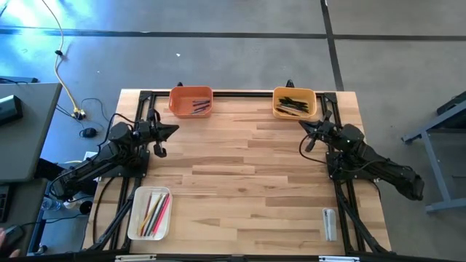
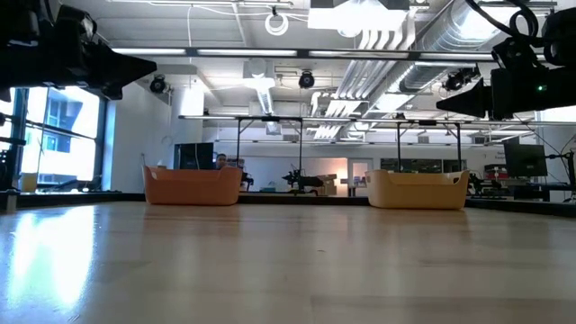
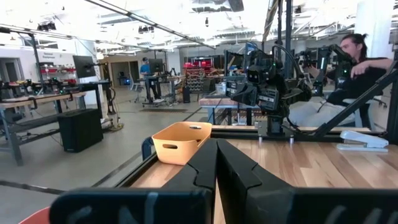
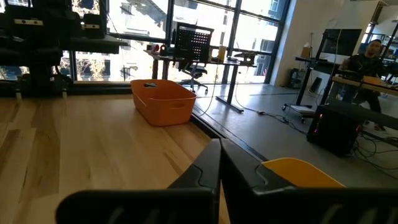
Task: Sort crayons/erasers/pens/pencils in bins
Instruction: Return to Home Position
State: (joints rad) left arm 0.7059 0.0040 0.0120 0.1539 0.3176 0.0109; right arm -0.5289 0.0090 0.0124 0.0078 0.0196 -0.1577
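Pale wooden table [image 1: 240, 167] carries the orange bin [image 1: 191, 101] and yellow-orange bin [image 1: 294, 102] at its far edge, and the white bin [image 1: 149, 213] beside the left arm's base. Dark pens [image 1: 293, 106] lie in the yellow-orange bin, coloured pencils [image 1: 154, 212] in the white bin. The orange bin holds small sticks [image 1: 201, 107], perhaps crayons. The left gripper [image 1: 176, 129] and right gripper [image 1: 301, 123] hover above the wood near the far bins, fingers pressed together, empty.

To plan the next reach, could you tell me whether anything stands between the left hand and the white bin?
Nothing visible does: only bare table separates the left hand from the white bin.
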